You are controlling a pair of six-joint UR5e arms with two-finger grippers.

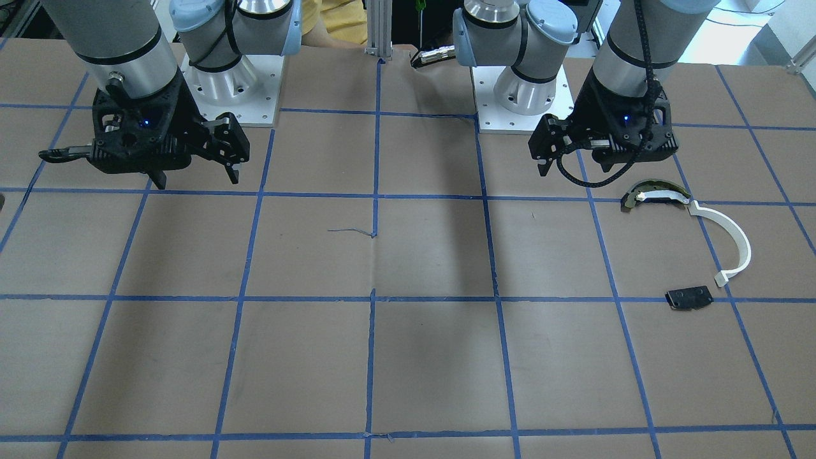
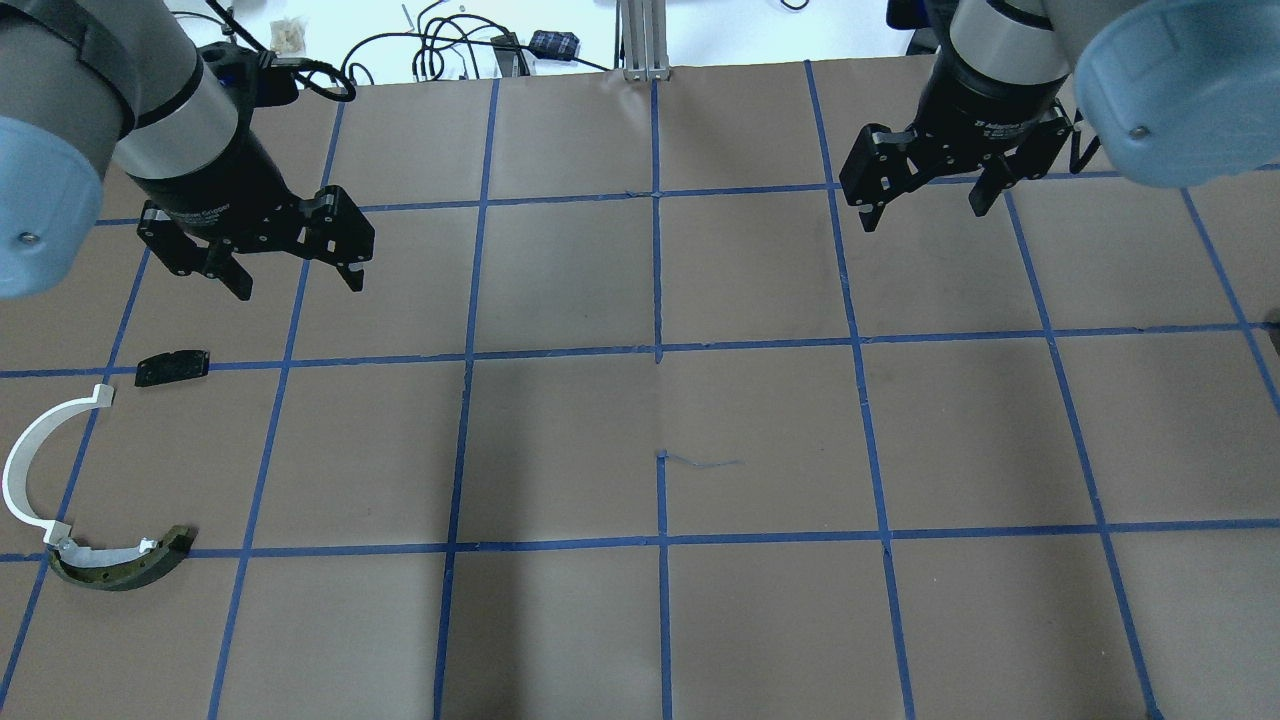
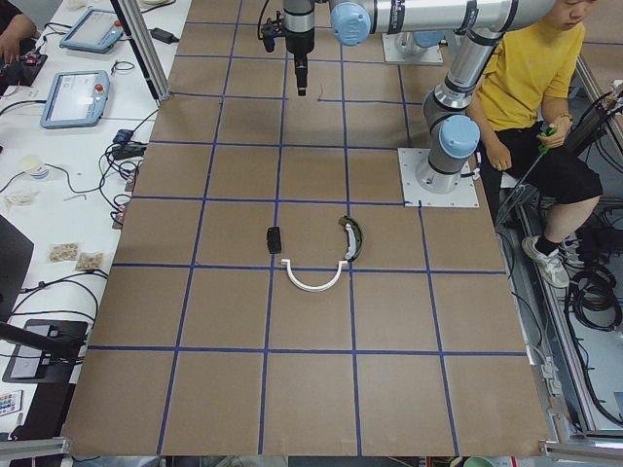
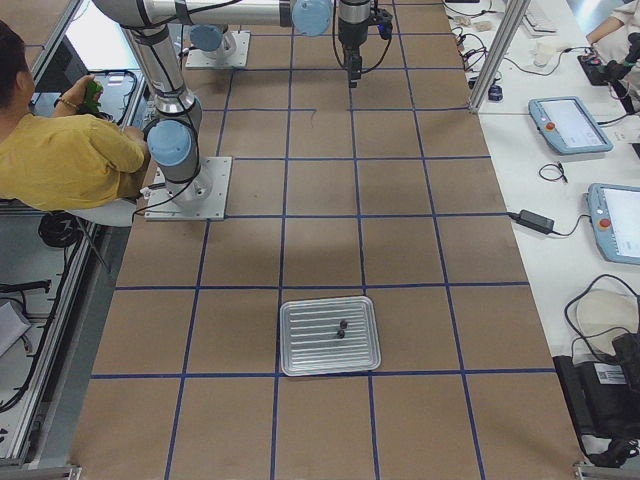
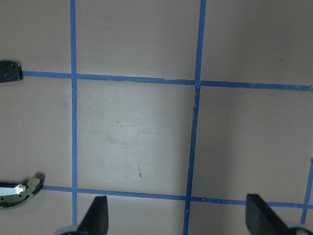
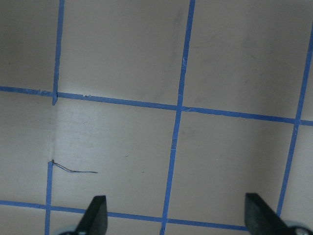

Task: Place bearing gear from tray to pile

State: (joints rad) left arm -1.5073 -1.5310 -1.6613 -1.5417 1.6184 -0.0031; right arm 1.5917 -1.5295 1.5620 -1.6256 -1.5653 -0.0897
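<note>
The ridged metal tray (image 4: 300, 350) shows only in the exterior right view, with two small dark parts (image 4: 341, 329) on it, too small to tell apart. The pile lies at the robot's left: a white arc (image 2: 30, 465) (image 1: 733, 239), an olive-edged curved piece (image 2: 125, 567) (image 1: 656, 194) and a black plate (image 2: 172, 367) (image 1: 689, 298). My left gripper (image 2: 298, 285) (image 1: 574, 167) (image 5: 178, 218) hangs open and empty, beside the pile. My right gripper (image 2: 925, 215) (image 1: 196, 180) (image 6: 178, 218) hangs open and empty over bare paper on the other side.
The table is covered in brown paper with a blue tape grid (image 2: 658, 350). Both arm bases (image 1: 236, 95) stand at the robot's edge. A person in a yellow shirt (image 3: 531, 68) sits behind the robot. Cables and tablets (image 4: 570, 125) lie beyond the far edge.
</note>
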